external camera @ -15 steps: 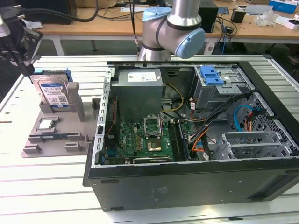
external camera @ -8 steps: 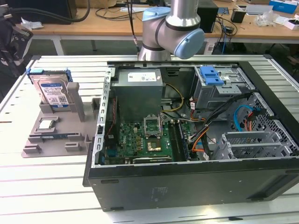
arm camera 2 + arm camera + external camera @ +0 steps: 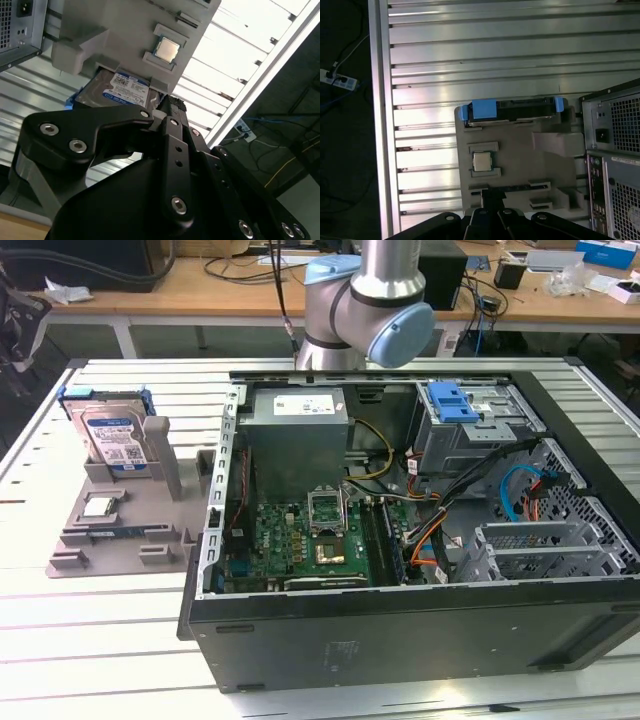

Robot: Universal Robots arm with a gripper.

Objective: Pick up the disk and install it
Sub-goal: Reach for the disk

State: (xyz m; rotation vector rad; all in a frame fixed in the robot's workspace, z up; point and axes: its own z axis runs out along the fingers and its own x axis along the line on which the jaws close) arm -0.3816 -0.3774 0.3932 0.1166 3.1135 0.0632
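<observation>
Exterior view high over computer case (image 3: 400, 630); both wrist views share grey fixture (image 3: 520, 147) (image 3: 115, 25).

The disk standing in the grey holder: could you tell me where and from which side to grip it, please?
Probably its upper edge, from above, pinching across the flat faces: the disk stands on edge in the grey holder, whose walls box in its lower part.

Bright glare on table (image 3: 470, 75) — dark edges
</observation>
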